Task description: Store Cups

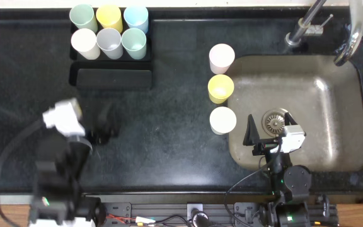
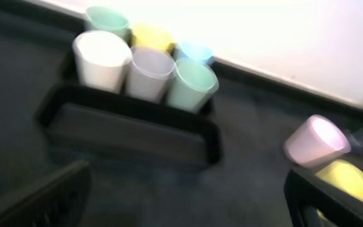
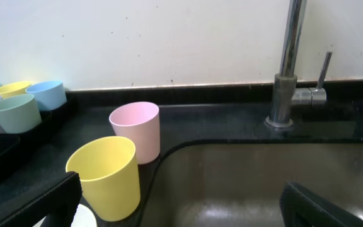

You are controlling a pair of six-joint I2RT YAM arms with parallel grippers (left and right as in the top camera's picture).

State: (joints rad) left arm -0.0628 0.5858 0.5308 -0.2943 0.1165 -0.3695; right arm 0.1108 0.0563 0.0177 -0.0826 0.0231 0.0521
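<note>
Beside the sink (image 1: 330,74), three cups (image 1: 220,88) stand.

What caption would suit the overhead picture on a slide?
Six cups stand in the black tray; pink cup, yellow cup and white cup wait beside the sink.

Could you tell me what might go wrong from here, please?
The pink cup, yellow cup and white cup stand close together at the rim of the sink; a nudge from the right gripper could tip one in or knock its neighbour. The free row of the tray lies right before six stored cups, easily bumped.
</note>
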